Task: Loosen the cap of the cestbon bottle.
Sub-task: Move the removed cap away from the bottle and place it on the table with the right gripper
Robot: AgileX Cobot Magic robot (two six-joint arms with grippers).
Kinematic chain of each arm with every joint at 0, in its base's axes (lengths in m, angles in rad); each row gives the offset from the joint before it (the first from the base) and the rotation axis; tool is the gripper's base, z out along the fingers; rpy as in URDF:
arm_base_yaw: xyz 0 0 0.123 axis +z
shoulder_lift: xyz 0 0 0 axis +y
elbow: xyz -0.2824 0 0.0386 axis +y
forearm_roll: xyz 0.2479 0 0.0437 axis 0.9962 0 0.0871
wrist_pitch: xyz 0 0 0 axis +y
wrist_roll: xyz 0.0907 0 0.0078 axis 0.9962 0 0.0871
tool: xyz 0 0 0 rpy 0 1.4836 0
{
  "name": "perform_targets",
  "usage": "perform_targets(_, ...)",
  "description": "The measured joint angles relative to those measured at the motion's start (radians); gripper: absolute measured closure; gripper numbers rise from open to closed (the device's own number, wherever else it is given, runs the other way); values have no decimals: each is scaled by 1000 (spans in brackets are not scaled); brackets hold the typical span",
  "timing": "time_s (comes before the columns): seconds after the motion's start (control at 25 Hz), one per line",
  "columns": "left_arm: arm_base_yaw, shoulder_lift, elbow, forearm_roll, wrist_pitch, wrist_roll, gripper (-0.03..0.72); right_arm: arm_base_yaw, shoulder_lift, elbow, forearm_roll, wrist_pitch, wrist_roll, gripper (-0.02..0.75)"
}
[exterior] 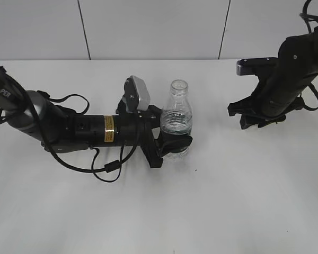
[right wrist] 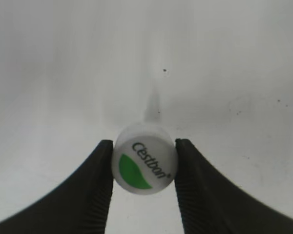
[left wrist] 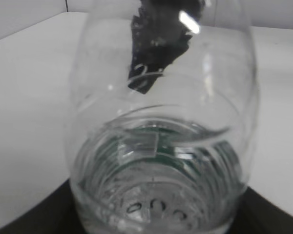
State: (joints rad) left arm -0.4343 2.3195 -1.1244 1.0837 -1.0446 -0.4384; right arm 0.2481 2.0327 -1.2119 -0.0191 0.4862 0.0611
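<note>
The clear cestbon bottle (exterior: pixel 177 119) stands upright mid-table with its mouth bare and water inside. My left gripper (exterior: pixel 172 144) is shut on its lower body around the dark green label. In the left wrist view the bottle (left wrist: pixel 161 146) fills the frame and the fingers show at the bottom on either side of it. My right gripper (right wrist: pixel 144 165) is shut on the white cap (right wrist: pixel 144 165), which shows a green leaf mark and "Cestbon" lettering, held above the table. In the exterior view the right gripper (exterior: pixel 254 117) is well to the right of the bottle and the cap is hidden there.
The white table (exterior: pixel 212 201) spreads all round the bottle. A black cable (exterior: pixel 103 170) loops on the table under the left arm. A pale wall (exterior: pixel 159 26) stands behind the table's far edge.
</note>
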Motion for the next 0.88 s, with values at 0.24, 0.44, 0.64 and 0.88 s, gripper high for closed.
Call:
perform_targets(0.24,0,0,0,0,0,-1,276,0,32,0,0,-5,1,442)
perform_targets(0.44,0,0,0,0,0,-1,276,0,33,0,-2,-6,-13,415)
perform_targets(0.64,0,0,0,0,0,-1,276,0,33,0,-2,-6,-24,206)
perform_targets(0.88,0,0,0,-1,0,-1,276,0,23,0,-3,-4,-27,151)
